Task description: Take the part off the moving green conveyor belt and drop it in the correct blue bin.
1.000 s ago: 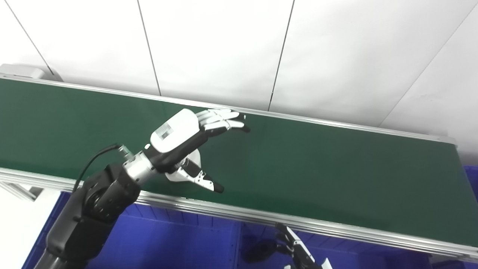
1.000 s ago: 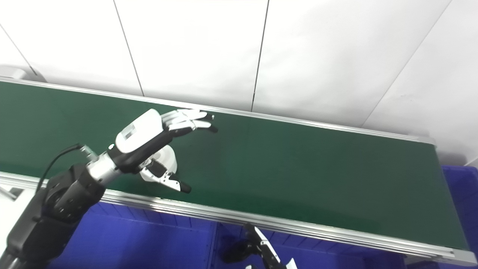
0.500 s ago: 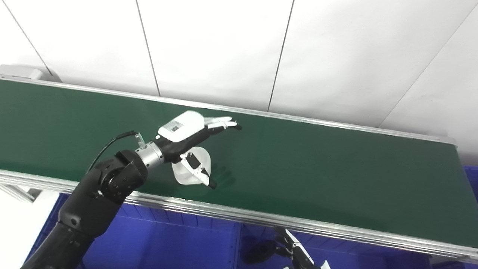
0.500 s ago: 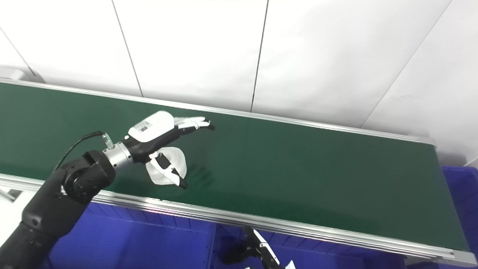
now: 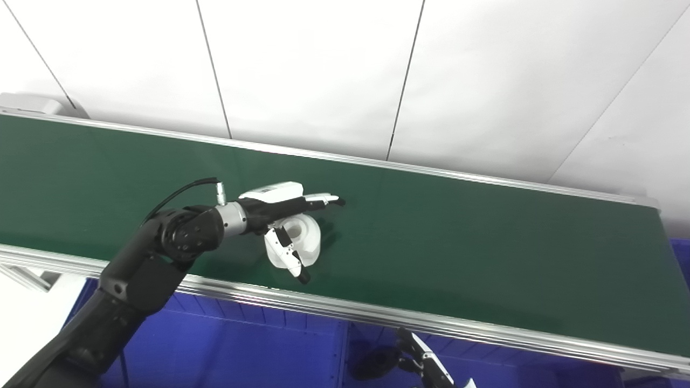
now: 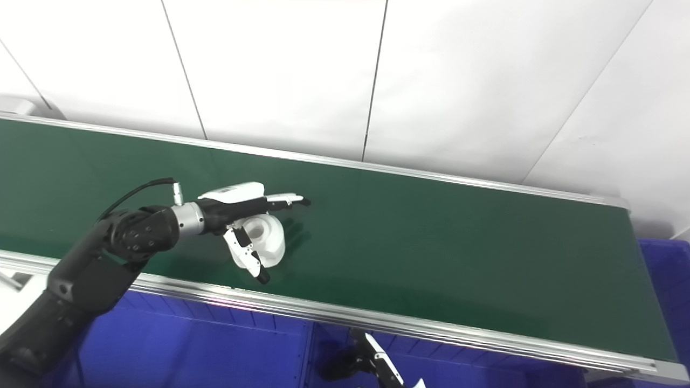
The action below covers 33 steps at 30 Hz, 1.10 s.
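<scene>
Underway: left hand (image 5: 285, 207) spread around part (image 5: 302, 240) on belt (image 5: 485, 242), unlifted; bin (image 5: 242, 350) drop pending.

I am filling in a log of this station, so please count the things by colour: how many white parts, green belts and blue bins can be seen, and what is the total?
White: 1, the part on the belt, under the left hand.
Green: 1, the conveyor belt.
Blue: 3 at least, two bins below the belt's near rail and one past the belt's right end.
Total: at least 5.

text: none legible | left hand (image 5: 280, 202) label: too small to read
</scene>
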Each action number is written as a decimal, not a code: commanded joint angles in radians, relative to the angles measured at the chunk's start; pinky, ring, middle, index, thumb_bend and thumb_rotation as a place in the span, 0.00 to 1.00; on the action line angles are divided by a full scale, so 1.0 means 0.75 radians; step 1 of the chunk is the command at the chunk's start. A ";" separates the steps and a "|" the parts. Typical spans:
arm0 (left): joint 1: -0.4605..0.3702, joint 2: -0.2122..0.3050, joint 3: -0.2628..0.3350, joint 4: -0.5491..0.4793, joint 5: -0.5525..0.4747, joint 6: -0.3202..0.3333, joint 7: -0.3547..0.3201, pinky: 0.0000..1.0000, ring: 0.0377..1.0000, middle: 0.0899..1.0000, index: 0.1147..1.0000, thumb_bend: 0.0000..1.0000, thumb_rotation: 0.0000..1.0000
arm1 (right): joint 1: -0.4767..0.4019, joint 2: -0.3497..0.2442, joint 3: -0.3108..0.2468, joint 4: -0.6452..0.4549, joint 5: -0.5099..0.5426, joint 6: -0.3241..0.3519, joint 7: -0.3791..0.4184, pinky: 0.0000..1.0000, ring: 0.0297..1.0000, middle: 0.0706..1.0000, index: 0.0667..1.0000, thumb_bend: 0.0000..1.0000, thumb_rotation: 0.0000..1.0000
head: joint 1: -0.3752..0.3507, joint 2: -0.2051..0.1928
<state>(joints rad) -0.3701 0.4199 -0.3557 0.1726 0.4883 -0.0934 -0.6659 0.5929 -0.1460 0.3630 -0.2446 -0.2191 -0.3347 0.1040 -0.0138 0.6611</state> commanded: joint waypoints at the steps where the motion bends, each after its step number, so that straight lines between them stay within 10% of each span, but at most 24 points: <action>1: -0.066 0.019 -0.020 0.031 0.007 0.007 -0.007 0.54 0.75 0.97 0.94 0.97 0.05 | 0.012 0.009 0.002 -0.045 0.022 -0.043 -0.002 0.84 0.91 0.93 0.91 0.37 0.96 | -0.003 0.003; 7: -0.092 0.038 -0.053 -0.002 -0.046 0.021 -0.058 0.42 0.52 0.81 0.80 0.80 0.00 | 0.021 0.005 -0.011 -0.066 0.026 -0.039 -0.006 0.84 0.90 0.92 0.90 0.40 1.00 | -0.002 0.018; 21: -0.090 0.058 0.013 -0.275 -0.199 0.063 -0.094 0.38 0.45 0.70 0.66 0.49 0.00 | 0.018 0.006 -0.016 -0.076 0.020 -0.031 0.001 0.84 0.90 0.92 0.90 0.38 1.00 | -0.001 0.028; 33: -0.093 0.073 0.037 -0.334 -0.249 0.059 -0.086 0.36 0.44 0.66 0.60 0.47 0.00 | 0.025 0.005 -0.016 -0.074 0.019 -0.037 -0.001 0.84 0.90 0.92 0.90 0.39 1.00 | -0.001 0.037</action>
<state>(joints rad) -0.4066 0.4497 -0.3478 -0.0469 0.3212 -0.0198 -0.7529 0.5992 -0.1463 0.3500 -0.2723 -0.2109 -0.3346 0.1056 -0.0153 0.6887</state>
